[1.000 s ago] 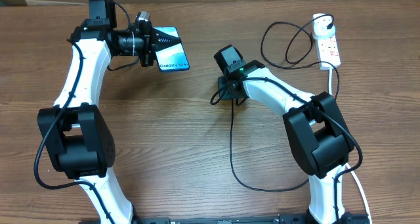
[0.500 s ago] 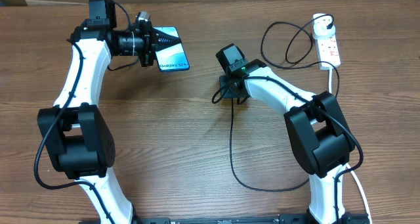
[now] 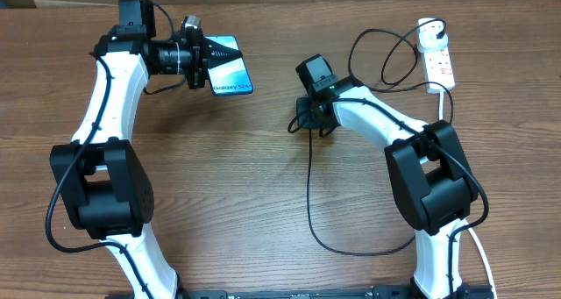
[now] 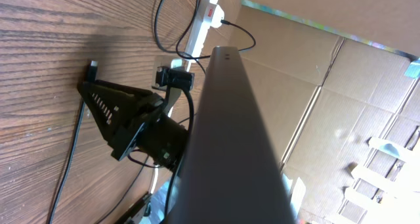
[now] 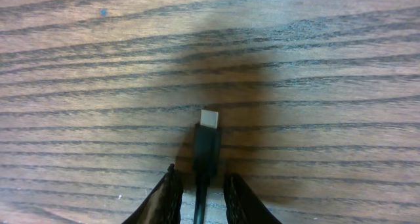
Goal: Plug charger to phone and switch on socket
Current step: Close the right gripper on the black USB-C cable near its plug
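From overhead, your left gripper (image 3: pixel 203 62) pinches the phone (image 3: pixel 230 68) above the back of the table, just left of the middle (image 3: pixel 219 202). The right gripper (image 3: pixel 305 122) sits over the charger cable (image 3: pixel 308 189), well apart from the power strip (image 3: pixel 440 60).

Left wrist: the phone's dark edge fills the middle of the view.

Right wrist: 2 fingers (image 5: pixel 169 192) straddle the cable just behind its connector (image 5: pixel 207 138). You cannot tell whether they grip it.

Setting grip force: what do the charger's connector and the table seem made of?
The charger: the connector body looks like matte black plastic or rubber; its pale squared tip looks metallic, though blurred. The table shows dull brown wood grain, possibly laminate.
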You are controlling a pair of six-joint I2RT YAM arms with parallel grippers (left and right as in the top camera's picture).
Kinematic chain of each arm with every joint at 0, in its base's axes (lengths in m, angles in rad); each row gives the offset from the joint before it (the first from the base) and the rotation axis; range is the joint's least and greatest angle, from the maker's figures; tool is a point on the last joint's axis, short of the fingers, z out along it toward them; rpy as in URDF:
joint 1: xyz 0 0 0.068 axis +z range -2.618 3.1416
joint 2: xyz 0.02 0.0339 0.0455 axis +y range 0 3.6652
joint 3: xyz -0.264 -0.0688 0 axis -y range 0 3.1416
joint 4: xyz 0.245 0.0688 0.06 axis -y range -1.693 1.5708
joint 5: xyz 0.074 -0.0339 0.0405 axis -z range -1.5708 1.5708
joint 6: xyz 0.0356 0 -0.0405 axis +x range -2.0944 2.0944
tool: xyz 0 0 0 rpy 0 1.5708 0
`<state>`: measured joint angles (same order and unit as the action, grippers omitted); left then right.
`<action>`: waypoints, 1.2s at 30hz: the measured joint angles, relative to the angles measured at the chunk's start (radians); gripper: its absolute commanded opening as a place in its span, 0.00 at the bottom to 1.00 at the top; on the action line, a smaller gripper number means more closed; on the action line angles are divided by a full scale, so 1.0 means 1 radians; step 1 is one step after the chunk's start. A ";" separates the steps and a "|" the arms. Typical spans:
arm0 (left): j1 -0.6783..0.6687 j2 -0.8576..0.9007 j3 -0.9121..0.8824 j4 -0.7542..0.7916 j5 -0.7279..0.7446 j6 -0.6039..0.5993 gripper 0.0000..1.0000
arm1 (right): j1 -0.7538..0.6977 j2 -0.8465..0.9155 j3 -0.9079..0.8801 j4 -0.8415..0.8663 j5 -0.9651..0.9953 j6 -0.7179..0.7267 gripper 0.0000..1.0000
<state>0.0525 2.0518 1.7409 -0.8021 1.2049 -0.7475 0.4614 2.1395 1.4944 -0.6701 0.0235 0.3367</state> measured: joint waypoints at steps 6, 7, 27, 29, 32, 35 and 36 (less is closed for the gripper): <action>0.000 0.000 0.000 -0.003 0.000 0.000 0.04 | -0.016 0.005 0.012 -0.026 -0.050 -0.012 0.23; 0.000 0.000 0.000 -0.003 0.000 0.000 0.04 | -0.016 0.006 0.013 -0.032 -0.053 -0.013 0.23; 0.000 0.000 0.000 -0.003 0.000 0.000 0.04 | -0.017 0.018 0.029 -0.026 -0.070 -0.023 0.24; 0.000 0.000 0.000 -0.003 0.000 0.000 0.04 | -0.017 0.018 0.029 -0.026 -0.071 -0.023 0.24; 0.000 0.000 0.000 -0.003 0.000 0.000 0.04 | -0.017 0.018 0.029 -0.026 -0.070 -0.023 0.22; 0.000 0.000 0.000 -0.003 0.000 0.000 0.04 | -0.017 0.021 0.029 -0.019 -0.070 -0.033 0.04; 0.000 0.000 0.000 -0.003 0.000 0.000 0.04 | -0.018 0.024 0.029 -0.014 -0.071 -0.031 0.04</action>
<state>0.0521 2.0518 1.7409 -0.8047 1.2049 -0.7475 0.4435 2.1632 1.5238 -0.6846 -0.0479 0.3058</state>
